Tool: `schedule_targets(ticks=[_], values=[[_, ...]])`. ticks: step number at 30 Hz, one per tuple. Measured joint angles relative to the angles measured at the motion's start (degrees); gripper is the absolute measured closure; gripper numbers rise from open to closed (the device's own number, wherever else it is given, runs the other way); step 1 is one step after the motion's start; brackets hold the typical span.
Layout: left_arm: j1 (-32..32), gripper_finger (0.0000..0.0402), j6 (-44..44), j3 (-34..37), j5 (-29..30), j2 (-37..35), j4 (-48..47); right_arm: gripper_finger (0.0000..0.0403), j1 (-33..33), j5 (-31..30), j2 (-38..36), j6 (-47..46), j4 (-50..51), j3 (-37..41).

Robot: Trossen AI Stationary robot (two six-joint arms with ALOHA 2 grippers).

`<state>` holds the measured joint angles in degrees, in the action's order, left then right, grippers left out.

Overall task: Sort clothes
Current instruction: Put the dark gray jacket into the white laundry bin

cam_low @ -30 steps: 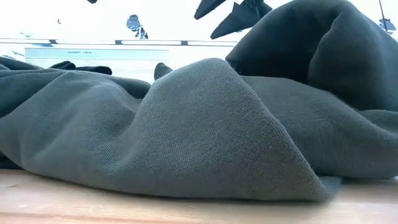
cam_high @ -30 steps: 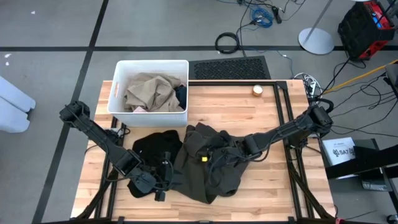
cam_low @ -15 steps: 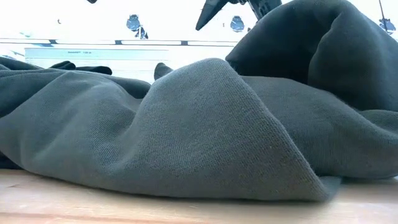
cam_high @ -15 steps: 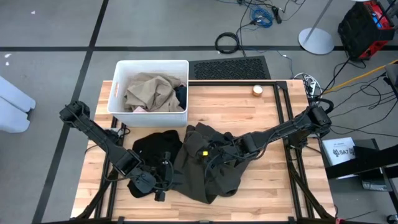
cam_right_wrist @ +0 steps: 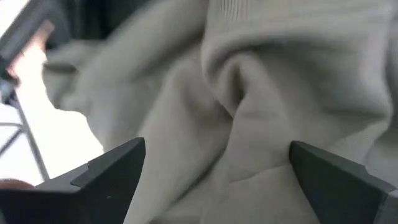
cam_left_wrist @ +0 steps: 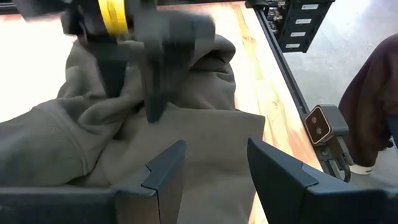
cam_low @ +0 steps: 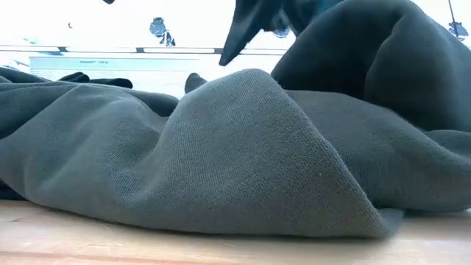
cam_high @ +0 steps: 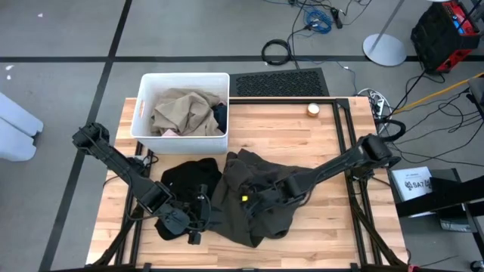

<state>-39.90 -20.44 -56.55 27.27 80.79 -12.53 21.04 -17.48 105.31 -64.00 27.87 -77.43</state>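
on the wooden table [cam_high: 333,227], a rumpled olive-brown knit garment [cam_high: 249,204] in soft folds.

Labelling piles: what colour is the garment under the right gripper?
Olive-brown garment; clearest in the left wrist view.

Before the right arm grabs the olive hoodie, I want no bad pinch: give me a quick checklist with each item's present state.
1. Right gripper open: ok, fingers spread wide.
2. Right gripper over the olive-brown hoodie: ok, above its middle folds.
3. Nothing held in the right gripper: ok.
4. Left gripper clear of the grab spot: ok, open at the hoodie's left edge, beside the black garment.
5. Room in the white bin: cannot tell; a tan garment fills much of it.
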Motion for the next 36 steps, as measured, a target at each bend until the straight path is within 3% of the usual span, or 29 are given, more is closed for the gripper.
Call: schedule_targets(ticks=[12, 17, 21, 29, 36], values=[[0.0, 0.0222, -0.04, -0.02, 0.0, 0.0, 0.02, 0.0016, -1.49, -3.6, 17.27, 0.12, -4.77, -0.78], [0.0, 0.0222, -0.05, -0.02, 0.0, 0.0, -0.25, 0.0029, -0.92, -4.26, 18.98, -2.68, -0.98, -1.14], [0.0, 0.0222, -0.09, -0.02, -0.02, 0.0, -0.52, 0.0093, -0.39, -4.34, 18.2, -3.74, 1.52, -1.12], [-0.26, 0.0222, -0.23, -0.02, -0.01, -0.02, -0.61, 0.0322, 2.01, -0.62, 14.34, -8.44, 16.7, -0.74], [-0.26, 0.0222, -0.18, -0.02, -0.02, -0.02, -0.41, 0.0336, 3.84, 0.84, 8.58, -11.02, 25.21, 0.31]])
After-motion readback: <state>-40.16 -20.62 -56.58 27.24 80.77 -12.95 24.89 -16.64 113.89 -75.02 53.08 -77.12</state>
